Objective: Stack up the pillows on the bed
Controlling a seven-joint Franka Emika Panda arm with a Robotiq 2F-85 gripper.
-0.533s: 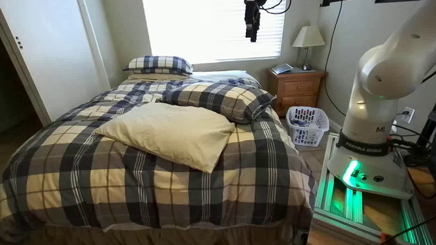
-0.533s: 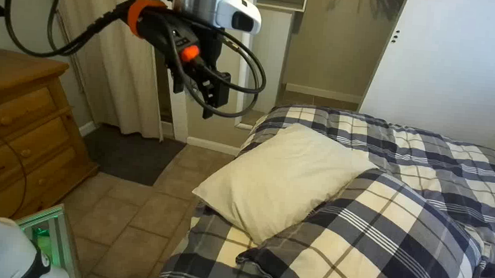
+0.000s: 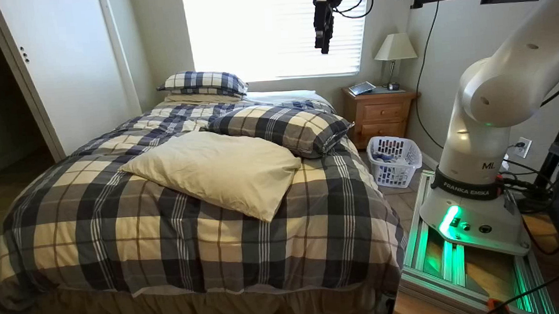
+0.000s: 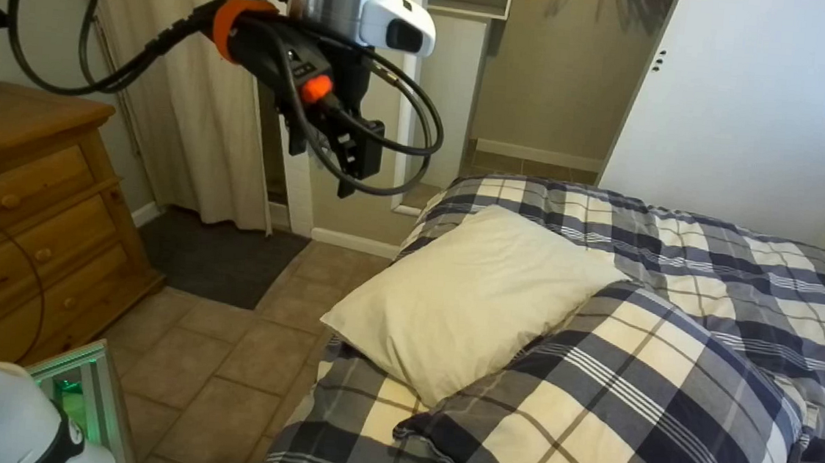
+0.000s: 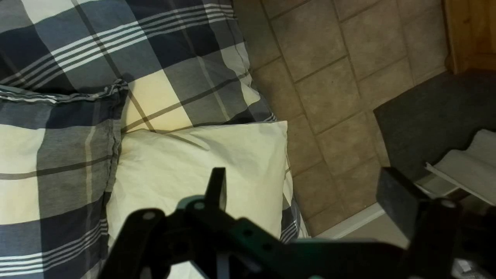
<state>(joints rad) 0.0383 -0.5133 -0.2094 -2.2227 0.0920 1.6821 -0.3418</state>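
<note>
The bed has a plaid comforter. A large plain cream pillow lies flat near its foot and shows in the wrist view. A plaid pillow lies against the cream one and shows in the wrist view; I cannot tell whether their edges overlap. At the head, a plaid pillow pile rests on something cream. My gripper hangs high above the bed, fingers pointing down. In the wrist view the gripper is open and empty.
A laundry basket and a nightstand with a lamp stand beside the bed. A wooden dresser and a curtain are in an exterior view. Cables loop around the wrist.
</note>
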